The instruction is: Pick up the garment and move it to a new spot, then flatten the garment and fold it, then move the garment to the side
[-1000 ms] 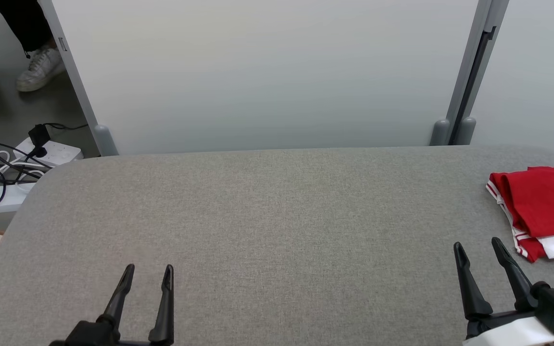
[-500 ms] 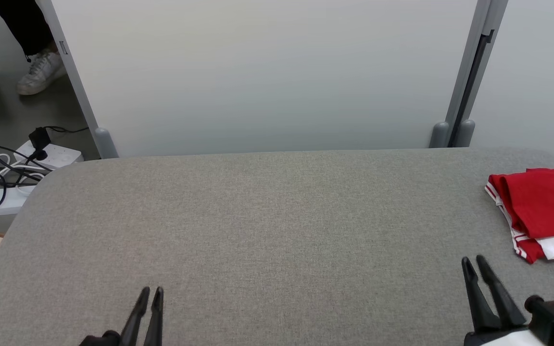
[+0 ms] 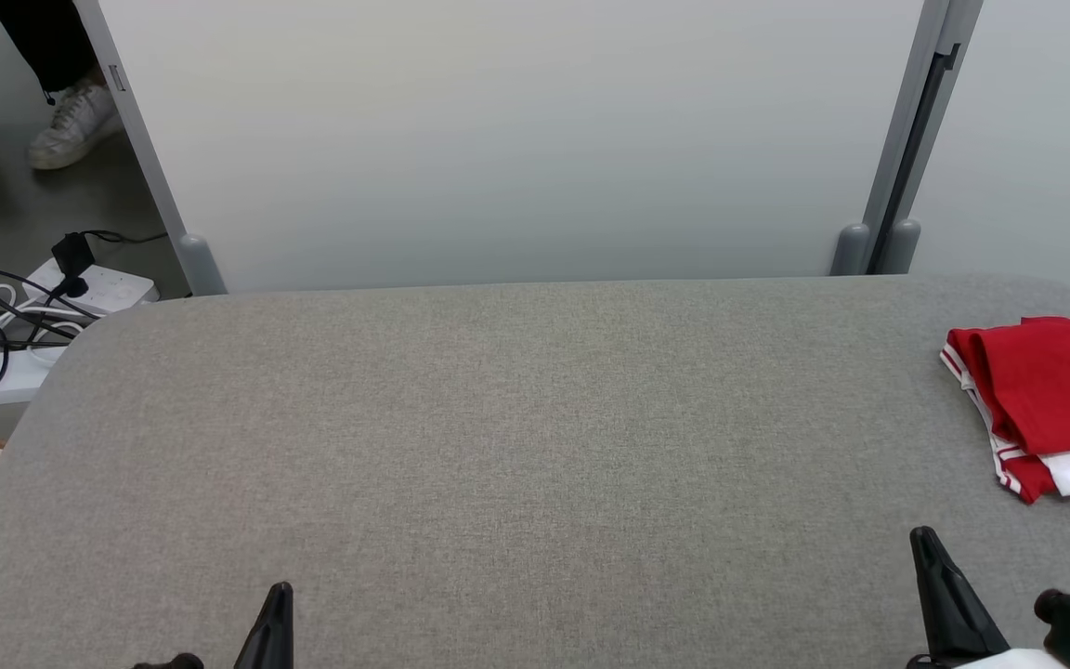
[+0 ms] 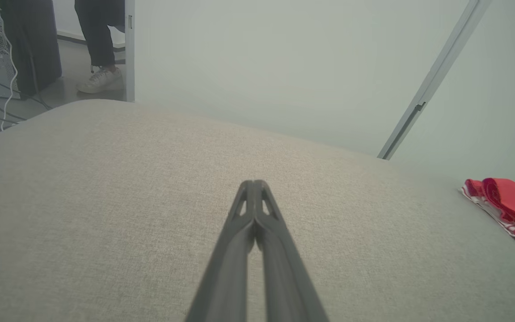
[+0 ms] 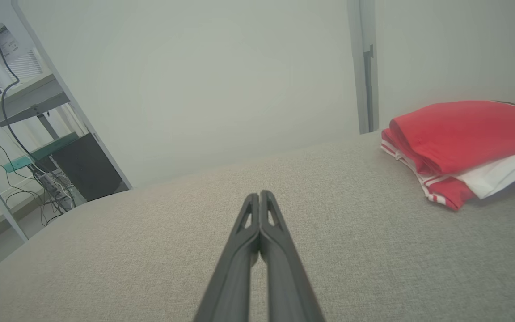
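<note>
Seeing the folded garment [image 3: 1046, 390] at the table's [image 3: 498, 446] right edge, we should draw our left hand [image 3: 280, 602] and right hand [image 3: 931, 559], both pinched shut and empty, back without brushing it.

The red garment [image 3: 1050, 390] (white trim and stripes at its edges) lies folded in a neat stack at the table's [image 3: 516, 446] far right edge

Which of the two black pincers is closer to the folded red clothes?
The right gripper, close to the red garment; the left gripper sits far across the table.
</note>
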